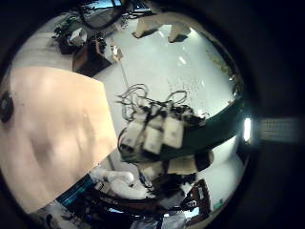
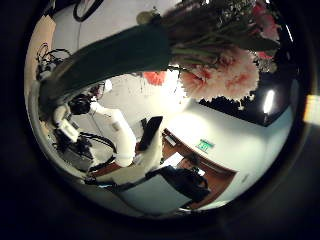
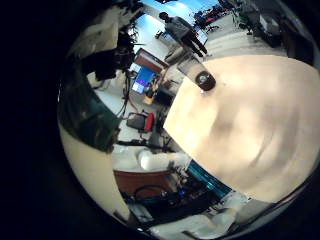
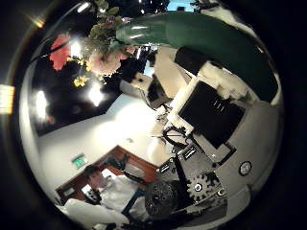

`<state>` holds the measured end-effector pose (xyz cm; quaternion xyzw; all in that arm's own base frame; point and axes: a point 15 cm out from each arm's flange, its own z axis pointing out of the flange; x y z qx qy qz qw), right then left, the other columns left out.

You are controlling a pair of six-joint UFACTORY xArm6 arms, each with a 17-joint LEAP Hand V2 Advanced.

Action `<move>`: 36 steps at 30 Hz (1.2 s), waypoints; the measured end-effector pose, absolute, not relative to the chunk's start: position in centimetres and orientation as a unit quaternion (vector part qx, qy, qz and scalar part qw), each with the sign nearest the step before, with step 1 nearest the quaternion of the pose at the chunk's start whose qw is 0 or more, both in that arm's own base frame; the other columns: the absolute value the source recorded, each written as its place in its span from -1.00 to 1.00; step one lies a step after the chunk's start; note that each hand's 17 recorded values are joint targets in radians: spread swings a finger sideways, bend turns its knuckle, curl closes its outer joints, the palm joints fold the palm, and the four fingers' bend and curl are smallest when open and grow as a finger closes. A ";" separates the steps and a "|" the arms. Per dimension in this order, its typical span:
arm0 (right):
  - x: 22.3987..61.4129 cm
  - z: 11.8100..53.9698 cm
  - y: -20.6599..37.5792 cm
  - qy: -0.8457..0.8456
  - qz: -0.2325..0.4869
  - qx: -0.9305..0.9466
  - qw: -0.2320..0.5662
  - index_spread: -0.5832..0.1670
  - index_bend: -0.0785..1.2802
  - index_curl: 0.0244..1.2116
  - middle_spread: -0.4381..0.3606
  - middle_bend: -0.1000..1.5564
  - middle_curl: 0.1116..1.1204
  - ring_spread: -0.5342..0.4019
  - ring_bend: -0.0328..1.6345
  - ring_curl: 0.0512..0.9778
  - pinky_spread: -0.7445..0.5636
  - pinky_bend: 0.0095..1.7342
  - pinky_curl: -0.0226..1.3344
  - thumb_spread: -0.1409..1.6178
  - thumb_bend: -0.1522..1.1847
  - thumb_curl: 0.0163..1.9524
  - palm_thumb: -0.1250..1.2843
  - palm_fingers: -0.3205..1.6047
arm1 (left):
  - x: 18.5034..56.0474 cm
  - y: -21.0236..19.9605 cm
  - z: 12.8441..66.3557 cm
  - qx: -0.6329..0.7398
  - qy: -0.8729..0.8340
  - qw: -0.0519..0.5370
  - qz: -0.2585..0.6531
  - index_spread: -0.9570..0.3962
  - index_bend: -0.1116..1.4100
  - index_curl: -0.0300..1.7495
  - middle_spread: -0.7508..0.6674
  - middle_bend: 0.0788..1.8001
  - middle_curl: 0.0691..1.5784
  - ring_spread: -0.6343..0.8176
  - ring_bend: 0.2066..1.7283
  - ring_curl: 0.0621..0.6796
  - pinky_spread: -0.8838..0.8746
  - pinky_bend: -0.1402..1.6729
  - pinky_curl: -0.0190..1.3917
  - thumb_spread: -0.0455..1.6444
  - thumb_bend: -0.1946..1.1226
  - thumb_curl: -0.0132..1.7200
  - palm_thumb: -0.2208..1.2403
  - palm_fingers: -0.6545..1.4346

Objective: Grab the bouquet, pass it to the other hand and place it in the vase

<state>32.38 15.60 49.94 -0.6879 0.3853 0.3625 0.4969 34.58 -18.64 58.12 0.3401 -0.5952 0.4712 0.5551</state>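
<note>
The bouquet (image 2: 215, 55) is held in the air, with its blooms close to my left palm and its long wrap (image 2: 110, 60) running away from it. In the left little finger side palm view a hand (image 1: 157, 129) has its fingers curled round the wrap (image 1: 224, 114). The left thumb side palm view shows the right arm (image 2: 115, 135) reaching to the wrap's far end. In the right thumb side palm view the wrap (image 4: 201, 38) passes close by the palm and the flowers (image 4: 96, 48) are at its far end.
The table top (image 1: 57, 134) lies below both hands. Desks, chairs and monitors stand in the room beyond the table (image 3: 145, 80). A white arm (image 3: 150, 160) shows beside the table in the right little finger side palm view.
</note>
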 end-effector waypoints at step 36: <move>34.8 44.5 12.7 0.459 0.348 -0.651 0.495 -0.43 -0.30 -0.24 -0.10 -0.03 -0.38 -0.09 0.30 -0.19 0.02 0.16 -0.02 0.26 -0.84 -0.33 0.18 -0.70 | 35.9 -16.5 61.2 0.353 -0.616 0.479 0.516 -0.52 0.27 -0.01 -0.65 0.25 0.15 -0.68 0.68 0.75 -0.51 0.79 -0.04 0.33 -0.60 -0.19 0.59 0.65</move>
